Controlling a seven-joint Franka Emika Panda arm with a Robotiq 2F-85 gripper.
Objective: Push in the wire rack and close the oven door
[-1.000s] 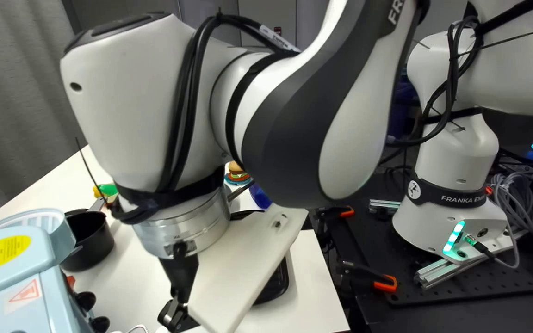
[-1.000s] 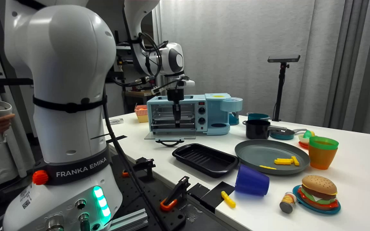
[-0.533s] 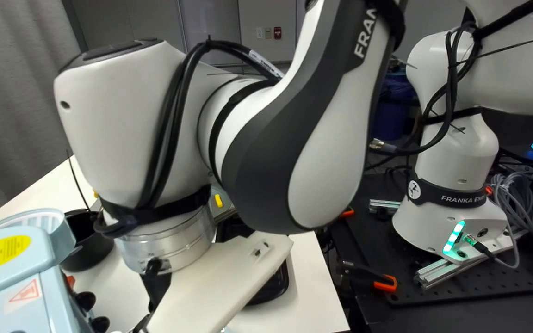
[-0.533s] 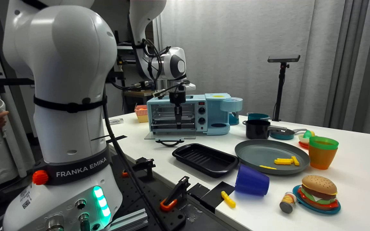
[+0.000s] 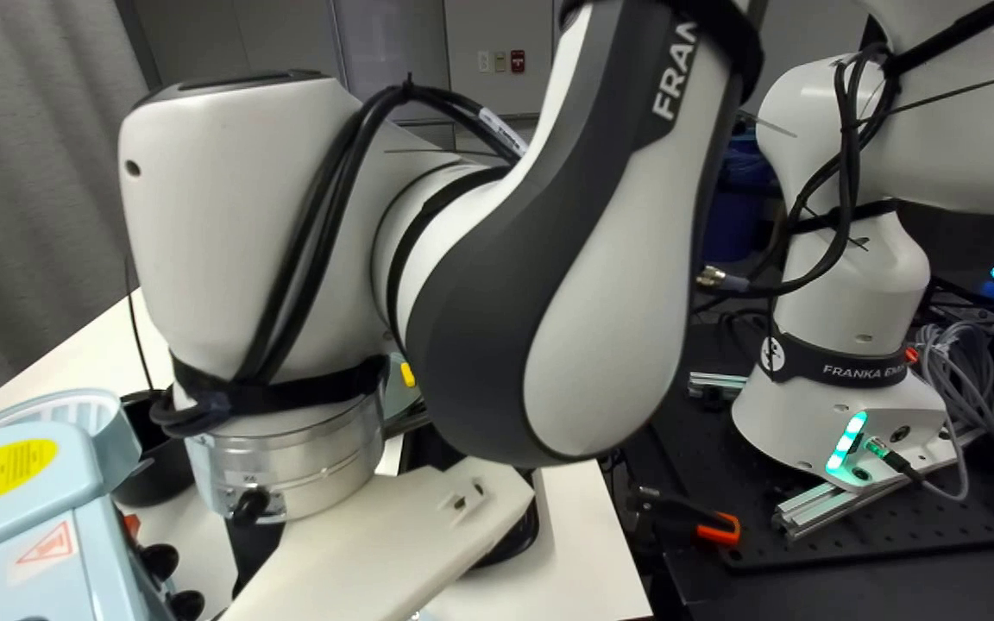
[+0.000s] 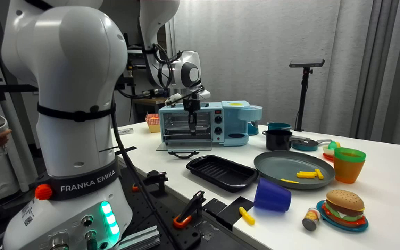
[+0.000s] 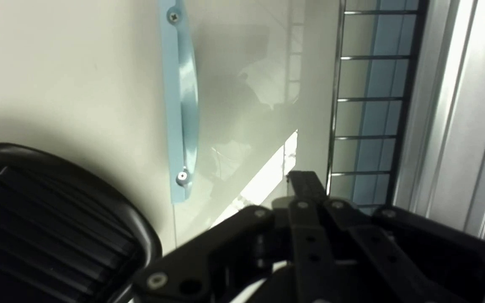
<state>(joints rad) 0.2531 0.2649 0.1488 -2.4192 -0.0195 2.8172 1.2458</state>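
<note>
The light blue oven [image 6: 191, 107] stands on the table in an exterior view, and its top also shows in an exterior view [image 5: 74, 561]. Its glass door [image 6: 205, 146] is folded down flat, with the handle [image 6: 183, 155] toward the table's front; the handle also shows in the wrist view [image 7: 188, 105]. The wire rack [image 7: 371, 99] sticks out of the oven over the door in the wrist view. My gripper [image 7: 307, 182] is shut and empty, its fingertips just outside the rack's front bar; whether they touch is unclear. It also shows before the oven opening [image 6: 193, 133].
A black ribbed pan [image 6: 222, 172] lies in front of the door; it also shows in the wrist view [image 7: 49, 235]. A grey plate [image 6: 273, 163], a blue cup [image 6: 272, 195] and a black pot [image 6: 278, 139] stand farther along. A second Franka arm [image 6: 78, 93] stands nearby.
My gripper has moved down and slightly sideways in front of the oven, toward the oven in an exterior view, most of it in the first half second. Oven door and table things stay put.
</note>
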